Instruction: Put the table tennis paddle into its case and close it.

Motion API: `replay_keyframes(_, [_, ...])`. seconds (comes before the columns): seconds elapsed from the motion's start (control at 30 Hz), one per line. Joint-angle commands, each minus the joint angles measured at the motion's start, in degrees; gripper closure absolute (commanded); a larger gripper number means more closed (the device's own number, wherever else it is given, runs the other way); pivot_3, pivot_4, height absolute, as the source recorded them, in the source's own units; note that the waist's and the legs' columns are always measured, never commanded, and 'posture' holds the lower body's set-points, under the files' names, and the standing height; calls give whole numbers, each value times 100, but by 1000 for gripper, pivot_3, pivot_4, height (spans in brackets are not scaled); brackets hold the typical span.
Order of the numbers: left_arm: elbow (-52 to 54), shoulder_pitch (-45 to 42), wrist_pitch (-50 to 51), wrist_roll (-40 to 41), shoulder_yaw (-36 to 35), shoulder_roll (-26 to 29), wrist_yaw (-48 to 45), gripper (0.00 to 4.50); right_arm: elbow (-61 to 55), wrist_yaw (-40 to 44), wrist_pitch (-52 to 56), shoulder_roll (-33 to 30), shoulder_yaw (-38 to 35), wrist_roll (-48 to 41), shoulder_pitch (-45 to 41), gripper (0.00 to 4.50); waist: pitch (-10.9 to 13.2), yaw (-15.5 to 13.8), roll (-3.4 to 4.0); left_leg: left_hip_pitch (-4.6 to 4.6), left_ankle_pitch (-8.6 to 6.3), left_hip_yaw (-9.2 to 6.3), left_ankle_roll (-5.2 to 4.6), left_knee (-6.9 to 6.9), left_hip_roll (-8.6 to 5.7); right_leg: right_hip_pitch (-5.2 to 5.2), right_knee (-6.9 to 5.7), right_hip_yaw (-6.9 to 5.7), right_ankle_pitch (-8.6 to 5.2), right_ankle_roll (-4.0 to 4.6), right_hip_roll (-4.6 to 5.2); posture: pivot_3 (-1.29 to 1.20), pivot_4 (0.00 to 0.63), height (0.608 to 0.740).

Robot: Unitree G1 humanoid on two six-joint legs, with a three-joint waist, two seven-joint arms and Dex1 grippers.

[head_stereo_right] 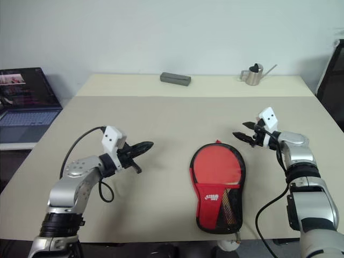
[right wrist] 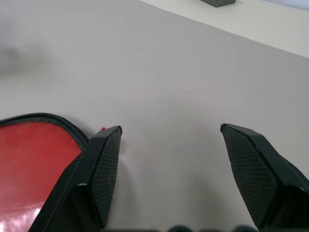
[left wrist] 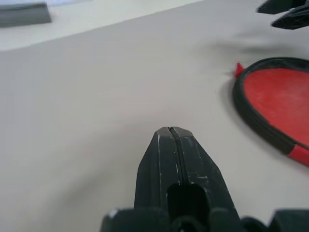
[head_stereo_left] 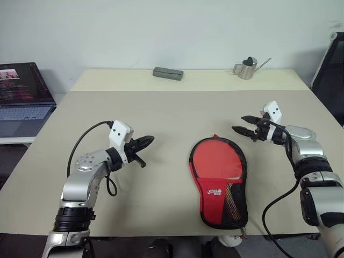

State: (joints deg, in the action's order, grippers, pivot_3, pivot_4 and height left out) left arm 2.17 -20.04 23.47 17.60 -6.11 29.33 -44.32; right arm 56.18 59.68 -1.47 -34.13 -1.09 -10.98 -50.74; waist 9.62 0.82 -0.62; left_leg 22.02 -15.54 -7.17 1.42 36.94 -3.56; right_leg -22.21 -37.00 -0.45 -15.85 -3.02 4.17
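You had the case (head_stereo_left: 219, 184) lying flat near the table's front edge, at about six o'clock, handle end toward the robot and round end away. The red face inside its black rim looked like the table tennis paddle (head_stereo_left: 217, 160) already seated, so I judged only the closing was left; whether the zip had run at all I couldn't tell. The left gripper (head_stereo_left: 146, 142) hung at about nine o'clock of the case, well apart, fingers pressed together on nothing, pointing toward the case. The right gripper (head_stereo_left: 243, 124) hovered at about two o'clock, near the round end, jaws spread wide and empty, likely readied to take the rim there. The beige table (head_stereo_left: 161, 107) carried a grey block (head_stereo_left: 167, 73) at twelve o'clock and a small metal watering can (head_stereo_left: 248, 67) farther right. A laptop (head_stereo_left: 21, 99) sat off the table's left side, before a pale wall.
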Motion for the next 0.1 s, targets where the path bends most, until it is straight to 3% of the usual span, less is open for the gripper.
replay_keyframes(0.03, [-31, -110, -360, -53, -91, 60, 70, 4500, -227, -19, -143, -47, -166, 1, 79, 927, 0, 16, 1, 0, 0, 0, 0, 0, 1, -1, -1, 1, 0, 0, 3, 0, 150, 740])
replay_keyframes(0.1, [-166, -237, -451, -103, -19, 23, 114, 4500, -302, -16, -109, -34, -165, 12, 93, 927, 0, 20, 1, -1, 0, 1, 0, 1, 4, -1, -2, 2, 1, 2, 6, 0, 150, 740])
